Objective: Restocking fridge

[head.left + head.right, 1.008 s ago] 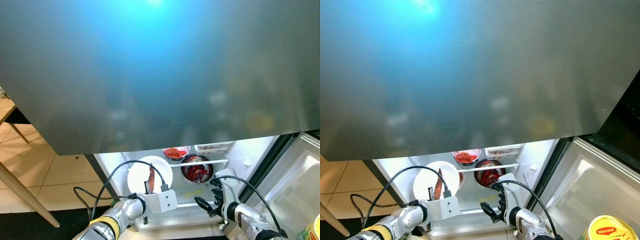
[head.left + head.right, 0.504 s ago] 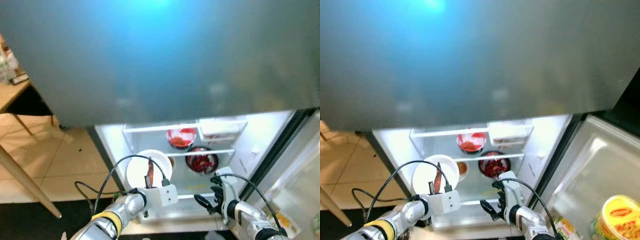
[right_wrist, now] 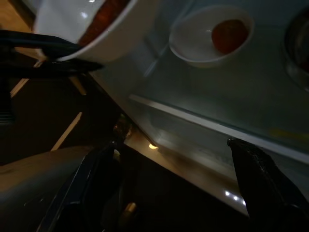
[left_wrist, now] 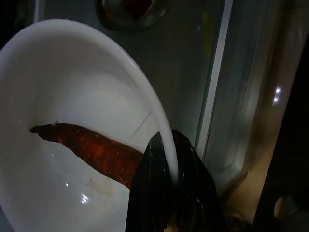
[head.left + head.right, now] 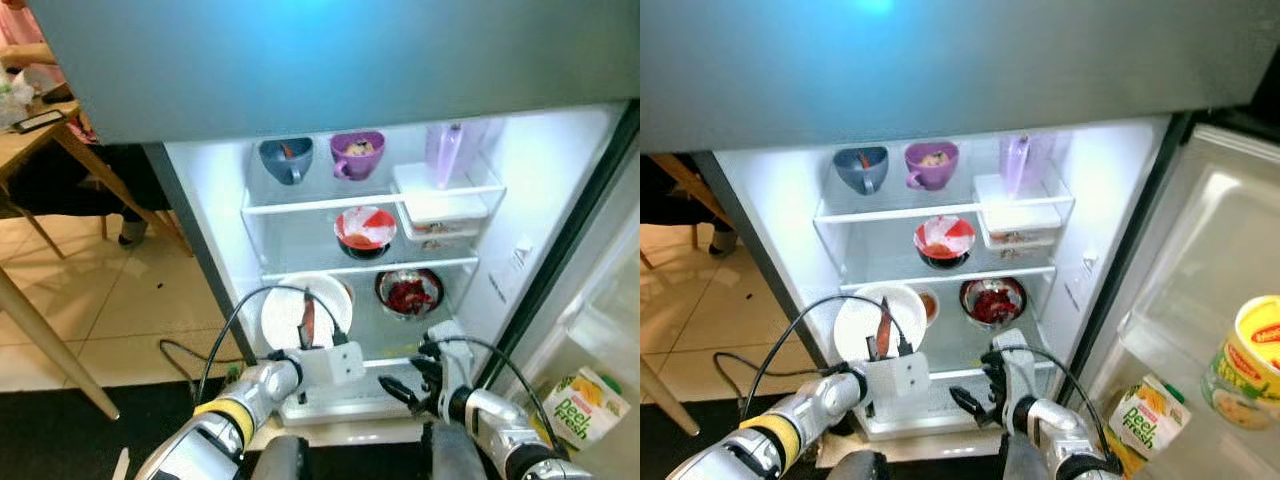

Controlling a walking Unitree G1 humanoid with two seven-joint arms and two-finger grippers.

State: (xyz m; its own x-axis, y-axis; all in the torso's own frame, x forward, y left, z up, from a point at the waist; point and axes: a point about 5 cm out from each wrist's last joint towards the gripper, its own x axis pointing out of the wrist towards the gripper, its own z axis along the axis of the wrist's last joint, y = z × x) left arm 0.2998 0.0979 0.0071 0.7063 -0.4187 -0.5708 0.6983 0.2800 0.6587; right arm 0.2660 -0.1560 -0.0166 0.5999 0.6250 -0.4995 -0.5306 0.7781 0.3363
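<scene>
Since a second ago the head camera has tilted down: two more fridge [image 5: 210,290] shelves have come into sight, while both grippers have moved lower at the fridge's open front. Left gripper [image 4: 171,159] jaws are clamped on the rim of the white bowl [image 5: 300,312], one finger inside and one outside. Bowl carries one reddish-brown carrot [image 4: 91,150] and sits just in front of the fridge's lowest shelf, left part. Right gripper [image 5: 985,385] jaws stand spread apart, holding nothing, in front of the same shelf, right of the bowl.

Inside the fridge, lowest shelf: small white dish [image 3: 210,36] with an orange item behind the bowl; dark bowl of red food [image 5: 408,293] to the right. Middle shelf: red-and-white bowl [image 5: 364,228], clear lidded box [image 5: 442,215]. Top shelf: blue cup [image 5: 285,158], purple cup [image 5: 357,153], pale purple jug [image 5: 445,150].

Fridge door: juice carton [image 5: 572,406], yellow-lidded jar [image 5: 1250,360]. Left of the fridge: wooden table [image 5: 35,140], tiled floor [image 5: 110,300].
</scene>
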